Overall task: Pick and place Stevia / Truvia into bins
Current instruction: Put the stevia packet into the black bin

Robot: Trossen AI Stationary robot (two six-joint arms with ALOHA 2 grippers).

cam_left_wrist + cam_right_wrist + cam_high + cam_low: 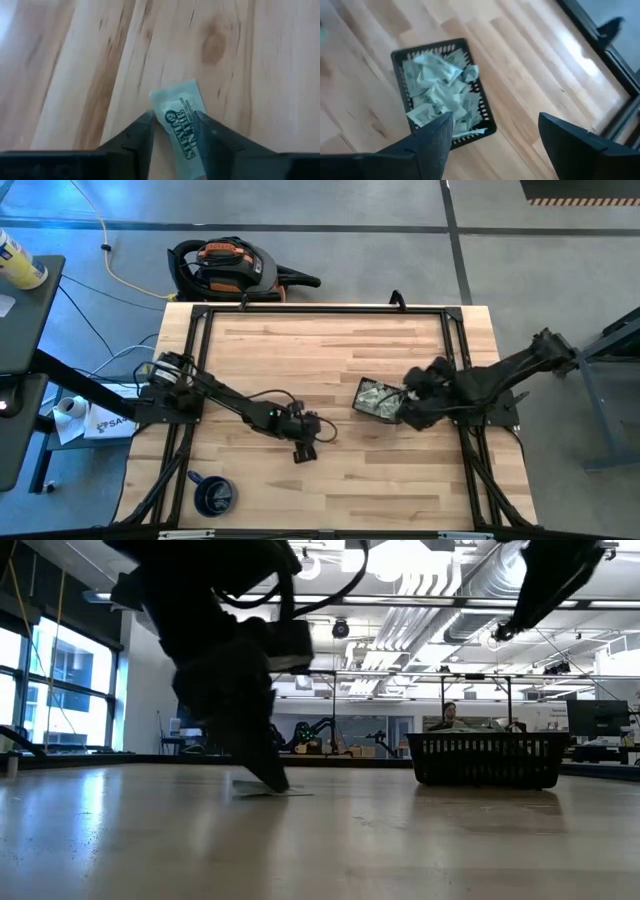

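Observation:
One pale green Stevia sachet (177, 125) lies flat on the wooden table between the fingers of my left gripper (174, 122). That gripper is open and down at the tabletop near the table's middle (305, 442). In the low view its fingertips (268, 780) reach the table at the sachet (290, 791). The black gridded tray (378, 400) stands right of centre and holds several crumpled sachets (440, 92). My right gripper (495, 120) hovers open above the tray's right side (412, 406) and touches nothing. My left gripper comes down from above with one finger (142, 132) on each long side of the sachet, close against its edges (161, 117). The sachet lies flat on the table. Whether the fingers touch it, I cannot tell.
A dark blue mug (213, 495) stands near the table's near left corner. A black frame (320, 310) runs along the table's edges. Bare wood lies between the sachet and the tray (487, 760).

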